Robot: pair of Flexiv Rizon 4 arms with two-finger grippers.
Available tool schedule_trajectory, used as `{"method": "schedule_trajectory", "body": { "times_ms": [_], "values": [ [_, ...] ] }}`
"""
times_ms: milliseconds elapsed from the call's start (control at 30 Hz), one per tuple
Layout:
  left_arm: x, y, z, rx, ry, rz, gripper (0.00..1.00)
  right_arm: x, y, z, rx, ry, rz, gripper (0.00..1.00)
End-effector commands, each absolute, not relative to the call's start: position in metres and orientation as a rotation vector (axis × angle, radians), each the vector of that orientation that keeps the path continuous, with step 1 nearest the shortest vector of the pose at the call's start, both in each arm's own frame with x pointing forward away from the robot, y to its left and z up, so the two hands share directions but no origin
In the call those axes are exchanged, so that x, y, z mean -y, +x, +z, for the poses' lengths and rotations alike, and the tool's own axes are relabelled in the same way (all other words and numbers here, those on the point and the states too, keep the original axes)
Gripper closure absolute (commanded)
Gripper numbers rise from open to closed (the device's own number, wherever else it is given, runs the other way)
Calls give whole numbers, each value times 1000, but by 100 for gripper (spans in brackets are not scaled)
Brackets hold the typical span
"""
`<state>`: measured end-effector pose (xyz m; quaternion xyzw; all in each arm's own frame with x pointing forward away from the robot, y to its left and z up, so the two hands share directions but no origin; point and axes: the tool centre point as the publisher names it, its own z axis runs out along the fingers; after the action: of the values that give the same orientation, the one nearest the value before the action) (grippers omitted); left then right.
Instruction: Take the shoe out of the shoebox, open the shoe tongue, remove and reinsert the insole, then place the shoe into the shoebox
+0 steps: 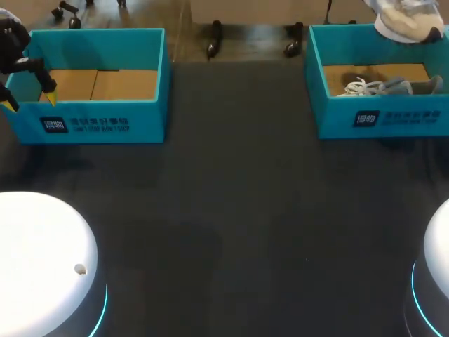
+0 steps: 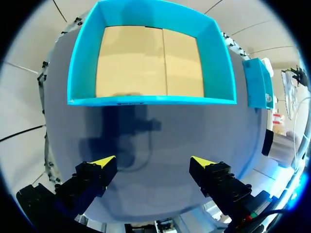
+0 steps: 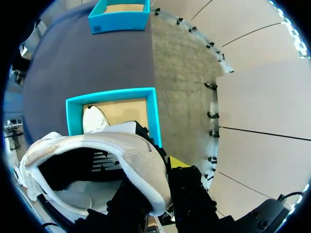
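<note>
A white shoe (image 1: 407,21) hangs above the far edge of the right blue shoebox (image 1: 379,119). My right gripper (image 3: 156,180) is shut on the shoe's (image 3: 97,160) side wall at the collar, with one finger inside the opening and one yellow-tipped finger (image 3: 177,161) outside. The shoe's dark inside faces the camera. Under it lies the right shoebox (image 3: 111,96), which holds a pale item (image 3: 94,119); in the head view this shows as white laces and a grey piece (image 1: 393,87). My left gripper (image 1: 29,100) stands open at the left shoebox's near-left corner, holding nothing.
The left blue shoebox (image 1: 105,123) holds nothing but its bare cardboard floor (image 2: 150,60), ahead of the open left gripper (image 2: 153,162). Dark table surface (image 1: 231,182) stretches between and in front of the boxes. White robot bases (image 1: 42,260) sit at the near corners.
</note>
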<state>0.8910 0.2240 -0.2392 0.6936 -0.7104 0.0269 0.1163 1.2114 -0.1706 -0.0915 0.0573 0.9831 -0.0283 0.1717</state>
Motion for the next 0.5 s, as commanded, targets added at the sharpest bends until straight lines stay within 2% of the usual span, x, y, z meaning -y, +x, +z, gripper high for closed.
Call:
{"method": "schedule_trajectory", "body": {
  "times_ms": [33, 267, 500],
  "values": [
    [-223, 897, -240, 2078, 2018, 46, 0, 171, 1212, -89, -2793, 161, -81, 100],
    [-223, 897, -240, 2078, 2018, 46, 0, 171, 1212, -89, -2793, 161, -81, 100],
    [-223, 897, -240, 2078, 2018, 46, 0, 197, 1228, -88, -2732, 725, -100, 100]
  ]
}}
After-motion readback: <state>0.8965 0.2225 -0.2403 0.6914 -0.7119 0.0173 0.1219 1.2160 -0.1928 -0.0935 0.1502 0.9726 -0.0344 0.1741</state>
